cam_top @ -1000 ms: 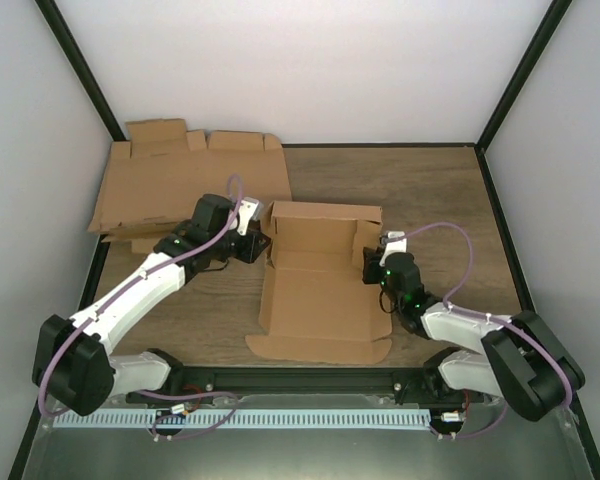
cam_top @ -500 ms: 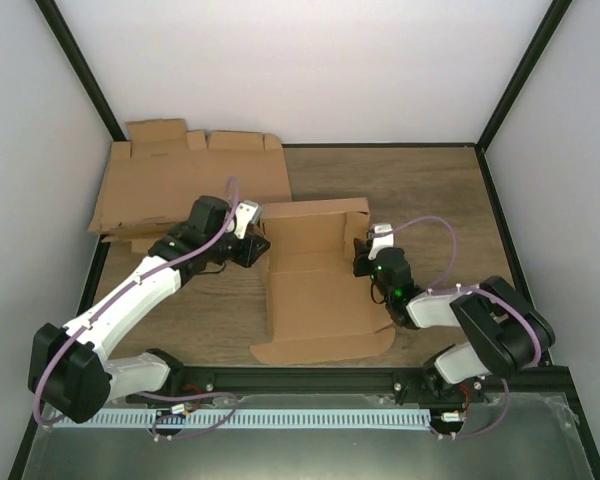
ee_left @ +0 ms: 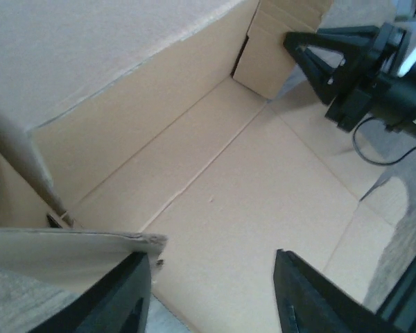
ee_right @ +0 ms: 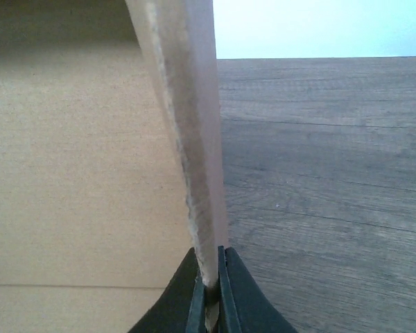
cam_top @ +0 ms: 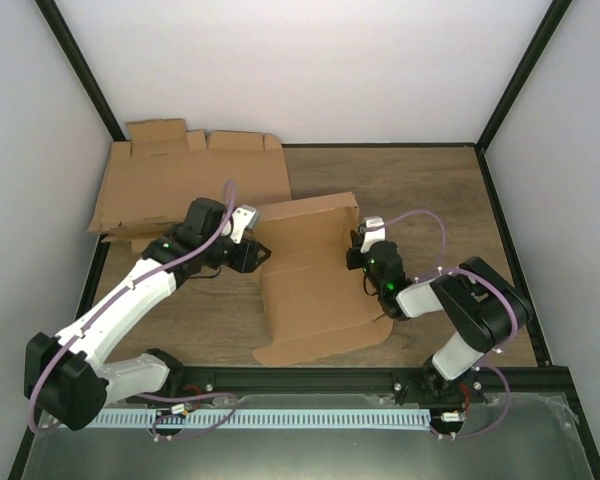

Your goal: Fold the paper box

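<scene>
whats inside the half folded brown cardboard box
Only bare, creased cardboard shows inside the brown cardboard paper box; no loose item lies on its floor. One corner is covered by a folded-in flap, so that spot cannot be checked.

A plain light brown paper box (cam_top: 310, 290), unprinted, its cut edge paler. A pile of flat blanks (cam_top: 180, 185) in the same brown. The table (cam_top: 430, 190) is dark brown wood grain. The left arm (cam_top: 130, 295) and right arm (cam_top: 420, 298) are white with black joints, lilac cables (cam_top: 420, 218), and what looks like a green light on each. Black left gripper (cam_top: 257, 252) and right gripper (ee_right: 209, 274). White walls (cam_top: 280, 70).
</scene>
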Available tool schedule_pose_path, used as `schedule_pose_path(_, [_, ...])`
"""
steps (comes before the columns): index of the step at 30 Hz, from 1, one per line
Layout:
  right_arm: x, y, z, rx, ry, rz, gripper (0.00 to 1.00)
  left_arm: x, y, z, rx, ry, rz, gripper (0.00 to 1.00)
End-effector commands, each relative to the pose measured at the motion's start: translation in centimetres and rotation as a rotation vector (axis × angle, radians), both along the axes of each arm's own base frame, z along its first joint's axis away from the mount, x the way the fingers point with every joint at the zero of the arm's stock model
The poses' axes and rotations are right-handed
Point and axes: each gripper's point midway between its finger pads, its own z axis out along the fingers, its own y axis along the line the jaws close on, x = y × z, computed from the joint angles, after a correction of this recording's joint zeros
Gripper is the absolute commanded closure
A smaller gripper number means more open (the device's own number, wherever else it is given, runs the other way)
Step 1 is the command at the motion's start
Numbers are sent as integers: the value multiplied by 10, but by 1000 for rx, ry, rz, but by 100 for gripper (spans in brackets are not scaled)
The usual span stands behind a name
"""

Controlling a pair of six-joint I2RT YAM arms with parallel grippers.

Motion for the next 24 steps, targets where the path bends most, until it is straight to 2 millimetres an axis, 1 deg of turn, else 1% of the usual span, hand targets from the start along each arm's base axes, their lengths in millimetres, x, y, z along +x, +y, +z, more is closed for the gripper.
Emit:
schedule_pose_path(1, [5,10,11,17,-43,21,99,-3,5,47,-39,-97,17,38])
schedule_pose_path(4, [3,14,8,2,-43,34,99,4,14,90,-56,-203,76,23])
schedule_pose_path(7, [1,20,6,-19,-54,55,99,17,13,131,-67,-271,100,17])
schedule_pose_path(10, [-1,25,4,-46,-63,66,99,37,5,158,-57,-298,99,16])
schedule_pose_path(12, [-5,30,1,-60,-66,82,99,53,-6,166,-52,-296,79,16])
schedule_pose_path(13, [-6,32,2,-65,-73,92,99,60,-14,172,-64,-295,53,14])
schedule_pose_path(15, [-10,37,2,-68,-78,111,99,73,-34,161,-69,-246,-13,13])
schedule_pose_path(17, [-14,41,2,-65,-82,131,99,86,-54,137,-61,-165,-86,15])
schedule_pose_path(19, [-17,44,4,-56,-86,149,99,97,-69,113,-54,-91,-133,18])
schedule_pose_path(21, [-20,47,3,-46,-85,162,99,107,-80,92,-51,-38,-158,20])
schedule_pose_path(24, [-26,49,0,-28,-78,175,99,116,-93,68,-42,23,-190,21])
